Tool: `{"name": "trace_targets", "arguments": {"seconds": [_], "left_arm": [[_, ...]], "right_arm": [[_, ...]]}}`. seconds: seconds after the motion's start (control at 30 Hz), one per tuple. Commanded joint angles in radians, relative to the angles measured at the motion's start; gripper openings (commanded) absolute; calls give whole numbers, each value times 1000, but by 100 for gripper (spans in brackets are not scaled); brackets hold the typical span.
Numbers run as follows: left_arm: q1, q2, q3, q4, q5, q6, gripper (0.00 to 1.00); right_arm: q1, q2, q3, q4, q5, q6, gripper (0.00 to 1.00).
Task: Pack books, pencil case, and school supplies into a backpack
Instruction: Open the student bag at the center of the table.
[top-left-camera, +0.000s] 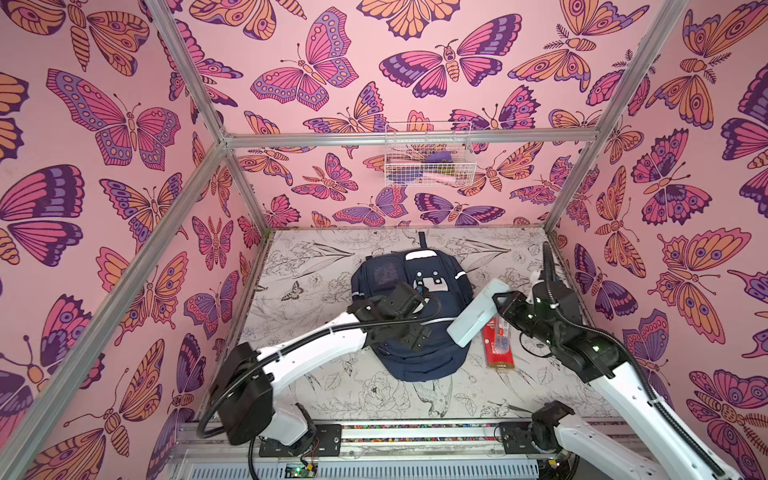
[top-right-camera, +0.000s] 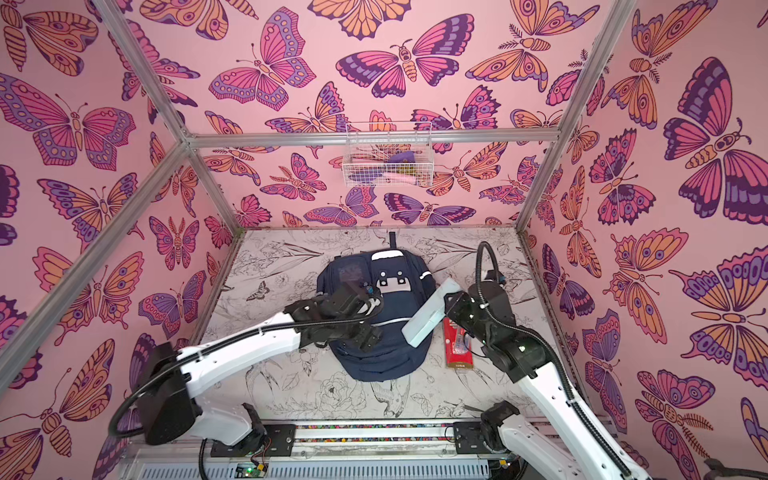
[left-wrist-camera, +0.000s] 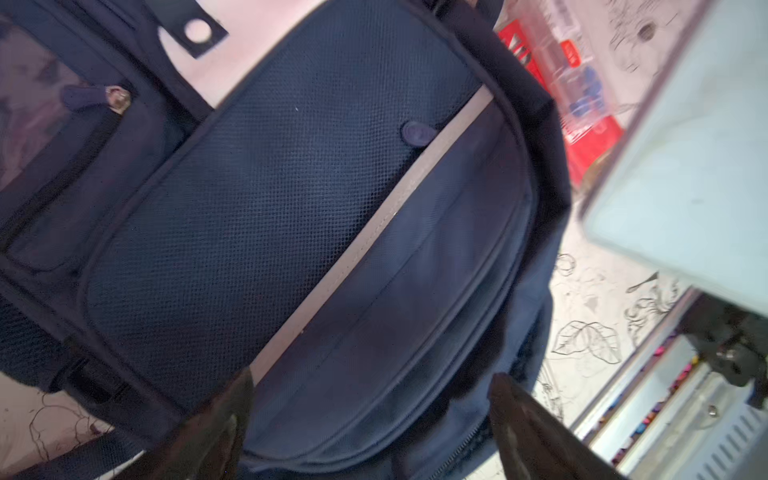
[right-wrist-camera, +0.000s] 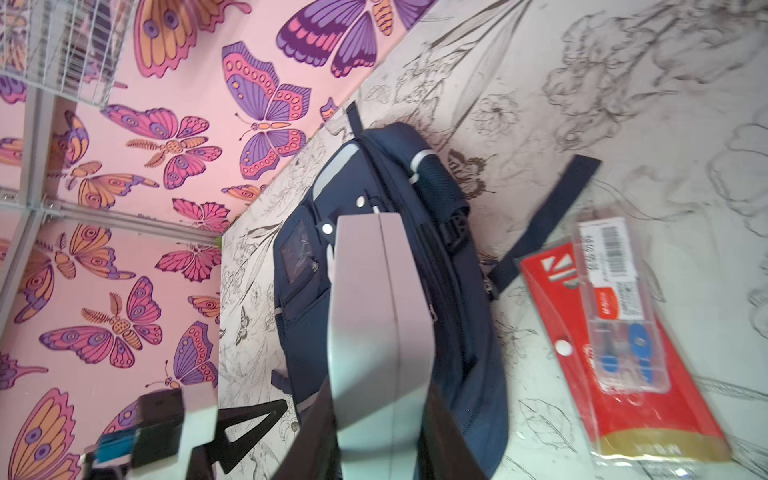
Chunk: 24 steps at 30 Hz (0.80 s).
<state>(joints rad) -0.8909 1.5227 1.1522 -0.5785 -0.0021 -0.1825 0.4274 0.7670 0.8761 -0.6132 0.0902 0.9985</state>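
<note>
Backpack (top-left-camera: 424, 361) lies flat on its back in the middle of the table (top-left-camera: 332, 395), navy, front pockets up, top tab toward the back wall. Seen in both top views (top-right-camera: 382, 361). Zips on the front pockets look closed; main opening can't be judged from here.

Left gripper (left-wrist-camera: 372, 378) hovers over the lower front pocket. Jaws spread wide, nothing between them; the two dark fingertips (left-wrist-camera: 232, 399) frame the navy fabric (left-wrist-camera: 291, 208). Contact with the bag can't be confirmed.

Right gripper (right-wrist-camera: 378, 436) pinches one end of the pencil case (right-wrist-camera: 374, 311), a pale hard-shell box with a seam along its narrow side. In a top view the pencil case (top-left-camera: 478, 316) is held tilted, its free end over the bag's right edge. Whether it touches the fabric, can't tell. The left wrist view catches it as a pale slab (left-wrist-camera: 685, 166) beside the bag.

Red packet (top-left-camera: 498, 349) lies flat on the table just right of the bag, under the right arm. A clear plastic case (right-wrist-camera: 619, 311) with blue parts inside and a barcode label rests on top of it. A navy strap (right-wrist-camera: 548, 216) trails across the table between the bag and the packet.

White wire basket (top-left-camera: 428, 153) hangs on the back wall, holding a few pink and purple items.
</note>
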Motion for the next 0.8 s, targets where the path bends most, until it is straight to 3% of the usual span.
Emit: {"name": "trace_targets", "arguments": {"seconds": [0.0, 0.17, 0.33, 0.43, 0.6, 0.77], "left_arm": [[-6, 66, 53, -53, 16, 55, 90], [-7, 146, 77, -50, 21, 103, 90], [-16, 132, 44, -30, 88, 126, 92], [-22, 154, 47, -25, 28, 130, 90], [-23, 178, 69, -23, -61, 121, 68], [-21, 182, 92, -11, -118, 142, 27]], "right_arm": [[-38, -58, -8, -80, 16, 38, 14], [-51, -81, -19, -102, 3, 31, 14], [-52, -75, -22, -100, 2, 29, 14], [-51, -75, -26, -94, 6, 32, 14], [-52, -78, -24, -94, 3, 29, 13], [-52, -92, -32, -91, -4, 29, 13]]}}
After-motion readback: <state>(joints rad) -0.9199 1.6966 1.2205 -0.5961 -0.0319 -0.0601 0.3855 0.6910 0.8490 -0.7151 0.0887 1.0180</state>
